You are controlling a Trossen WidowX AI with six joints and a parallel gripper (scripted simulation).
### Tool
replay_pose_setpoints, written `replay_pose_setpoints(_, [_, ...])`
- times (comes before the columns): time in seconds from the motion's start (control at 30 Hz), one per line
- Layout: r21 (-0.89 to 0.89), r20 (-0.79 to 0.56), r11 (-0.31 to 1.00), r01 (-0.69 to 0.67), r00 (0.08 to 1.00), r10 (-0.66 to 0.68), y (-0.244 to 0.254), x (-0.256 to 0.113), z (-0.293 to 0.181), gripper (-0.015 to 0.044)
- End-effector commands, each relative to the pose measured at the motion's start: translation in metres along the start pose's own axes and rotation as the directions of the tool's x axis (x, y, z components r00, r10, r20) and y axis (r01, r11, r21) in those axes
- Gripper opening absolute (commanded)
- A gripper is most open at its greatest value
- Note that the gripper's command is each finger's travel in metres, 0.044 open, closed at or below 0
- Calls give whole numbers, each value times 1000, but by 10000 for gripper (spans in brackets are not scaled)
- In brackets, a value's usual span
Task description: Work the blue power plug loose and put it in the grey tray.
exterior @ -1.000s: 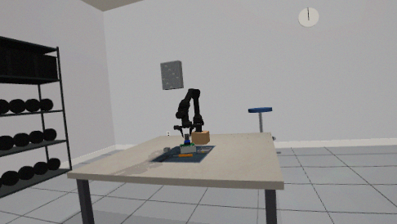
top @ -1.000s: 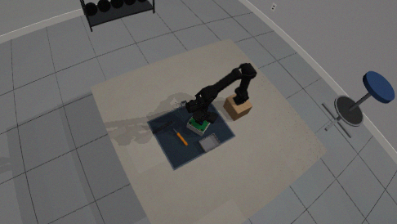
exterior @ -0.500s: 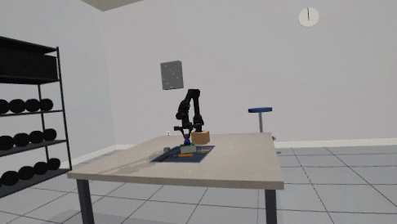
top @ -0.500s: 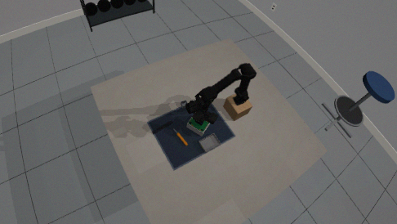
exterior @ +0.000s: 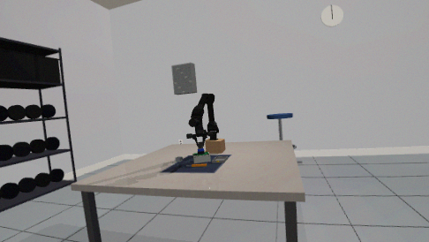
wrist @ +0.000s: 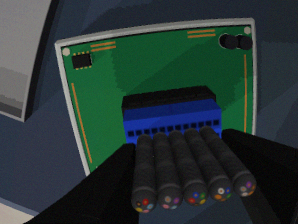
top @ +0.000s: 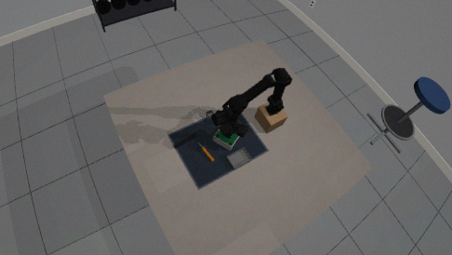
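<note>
Downward-pointing black jaws (exterior: 200,147) pinch the blue power plug (exterior: 200,149) (wrist: 172,118), one finger on each side. Five dark, ribbed cables extend from the plug, which sits at the black socket (wrist: 170,95) on a green circuit board (top: 227,137) (exterior: 201,155) (wrist: 100,75) with a pale casing. Near the board, on a dark blue mat (top: 200,181) (exterior: 212,170) (wrist: 30,155), are the grey tray (top: 239,158) (exterior: 220,160) (wrist: 20,60) and an orange-handled tool (top: 207,154) (exterior: 199,165). Beneath the mat is the beige surface (top: 298,186) (exterior: 247,177).
</note>
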State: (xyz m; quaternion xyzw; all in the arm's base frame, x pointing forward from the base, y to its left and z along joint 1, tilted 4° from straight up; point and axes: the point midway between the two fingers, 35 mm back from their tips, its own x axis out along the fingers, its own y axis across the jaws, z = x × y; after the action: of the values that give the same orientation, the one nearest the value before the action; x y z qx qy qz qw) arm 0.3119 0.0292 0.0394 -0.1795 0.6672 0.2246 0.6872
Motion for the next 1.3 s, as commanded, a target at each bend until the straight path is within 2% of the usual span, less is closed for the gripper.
replay_pose_setpoints(0.0, [3,2,999,43,999,-43,4,-12,-1,0])
replay_pose_setpoints(0.17, [4,2,997,74,997,-74,6,-13,-1,0])
replay_pose_setpoints(0.4, [3,2,994,-105,994,105,-9,-13,-1,0])
replay_pose_setpoints(0.5, [3,2,990,-142,990,142,-12,-14,-1,0])
replay_pose_setpoints(0.63, [3,2,994,-105,994,105,-9,-14,-1,0])
replay_pose_setpoints(0.87, [4,2,996,86,996,-86,7,-16,-1,0])
replay_pose_setpoints(0.97, [4,2,992,128,992,-128,11,-17,-1,0])
replay_pose_setpoints(1.1, [4,2,995,99,995,-99,9,-19,-1,0])
replay_pose_setpoints(1.27, [3,2,999,-37,999,37,-3,-20,-1,0])
